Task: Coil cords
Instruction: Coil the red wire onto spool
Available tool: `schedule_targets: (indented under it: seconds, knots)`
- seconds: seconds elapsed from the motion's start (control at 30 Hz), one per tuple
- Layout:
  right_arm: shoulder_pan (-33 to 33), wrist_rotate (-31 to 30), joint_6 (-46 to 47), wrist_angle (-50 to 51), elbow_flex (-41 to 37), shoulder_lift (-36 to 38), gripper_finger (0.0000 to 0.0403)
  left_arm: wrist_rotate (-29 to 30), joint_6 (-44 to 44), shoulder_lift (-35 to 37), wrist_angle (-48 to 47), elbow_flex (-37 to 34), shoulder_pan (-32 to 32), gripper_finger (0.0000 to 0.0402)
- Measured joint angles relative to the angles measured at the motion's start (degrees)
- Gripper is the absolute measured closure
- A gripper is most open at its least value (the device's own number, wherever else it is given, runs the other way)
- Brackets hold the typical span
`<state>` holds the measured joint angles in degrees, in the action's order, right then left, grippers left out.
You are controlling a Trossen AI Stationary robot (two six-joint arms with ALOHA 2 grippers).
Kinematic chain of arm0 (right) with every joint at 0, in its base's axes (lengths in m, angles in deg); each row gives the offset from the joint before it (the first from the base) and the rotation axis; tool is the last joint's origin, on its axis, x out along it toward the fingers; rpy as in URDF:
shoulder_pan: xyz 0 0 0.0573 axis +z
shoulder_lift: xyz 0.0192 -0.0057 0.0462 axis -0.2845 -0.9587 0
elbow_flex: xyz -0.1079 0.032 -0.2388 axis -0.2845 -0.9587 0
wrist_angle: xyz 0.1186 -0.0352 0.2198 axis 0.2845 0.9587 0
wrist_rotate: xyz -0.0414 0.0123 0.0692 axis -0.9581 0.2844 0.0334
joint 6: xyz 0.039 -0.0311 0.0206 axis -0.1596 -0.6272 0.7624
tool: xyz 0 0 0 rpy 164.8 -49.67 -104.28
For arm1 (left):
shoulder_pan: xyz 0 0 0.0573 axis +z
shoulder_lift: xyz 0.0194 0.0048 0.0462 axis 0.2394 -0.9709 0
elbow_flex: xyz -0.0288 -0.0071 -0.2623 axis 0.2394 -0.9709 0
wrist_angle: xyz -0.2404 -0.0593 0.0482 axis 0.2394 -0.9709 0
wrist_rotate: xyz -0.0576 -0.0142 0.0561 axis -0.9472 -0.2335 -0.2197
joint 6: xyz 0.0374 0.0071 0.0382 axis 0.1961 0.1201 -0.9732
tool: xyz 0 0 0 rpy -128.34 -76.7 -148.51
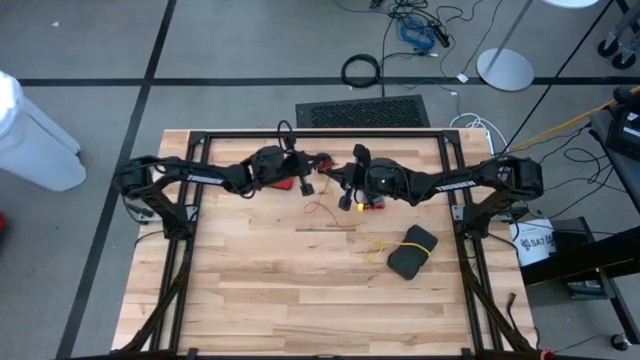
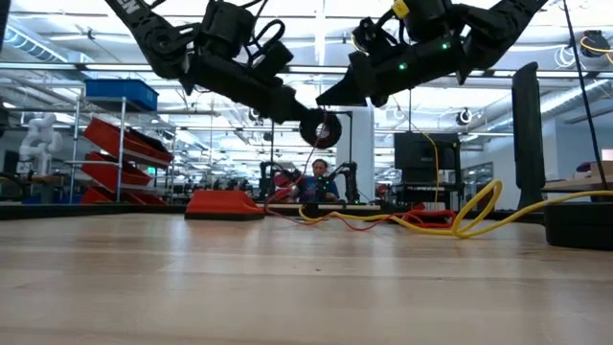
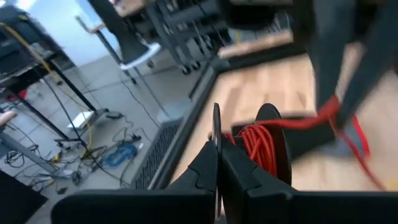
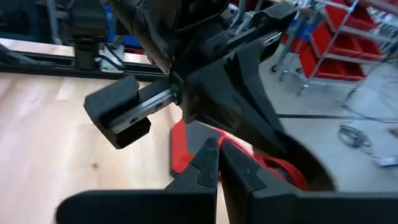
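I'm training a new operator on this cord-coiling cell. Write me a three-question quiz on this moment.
1. True or false: the reel wound with red-orange cord hangs above the table.
2. Which grips that reel? A) the left end effector B) the right one
3. Fill in: the yellow cord lies on the table beside a black ____.
Key: 1 true; 2 A; 3 pouch.

Overhead, table-level, two wrist cameras — shared table (image 1: 300, 290)
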<state>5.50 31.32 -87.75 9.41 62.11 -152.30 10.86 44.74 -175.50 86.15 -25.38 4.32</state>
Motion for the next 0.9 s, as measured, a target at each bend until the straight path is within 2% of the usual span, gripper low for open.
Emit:
schedule_targets:
  seconds: [0.17, 0.27, 0.43, 0.6, 0.8, 0.9]
  knots:
    - [1.23, -5.31, -2.70, -3.20, 0.05, -1.83, 0.0403, 0.44, 4.39, -1.19, 6.01, 0.04, -0.37, 0.0395]
    - [2.17, -8.23, -4.66, -7.63, 0.09, -4.23, 0.0403, 3.50, 5.83, -1.87, 8.18, 0.04, -1.25, 0.0395]
    - [4.08, -17.39, -10.28, -14.28, 0.10, -9.34, 0.0403, 9.53, 8.57, -3.12, 12.83, 0.04, -2.94, 0.0395]
    - [5.37, -24.43, -16.41, -22.52, 0.12, -13.49, 0.0403, 10.55, 15.34, -3.19, 15.26, 0.04, -2.74, 0.0395]
    - [5.43, -28.50, -21.77, -26.08, 0.14, -15.87, 0.0403, 5.19, 23.84, -3.22, 16.05, 0.02, -0.93, 0.0395]
    - [5.43, -29.74, -23.50, -25.90, -0.37, -15.99, 0.0403, -0.05, 26.66, -3.02, 15.76, -0.02, 0.78, 0.0395]
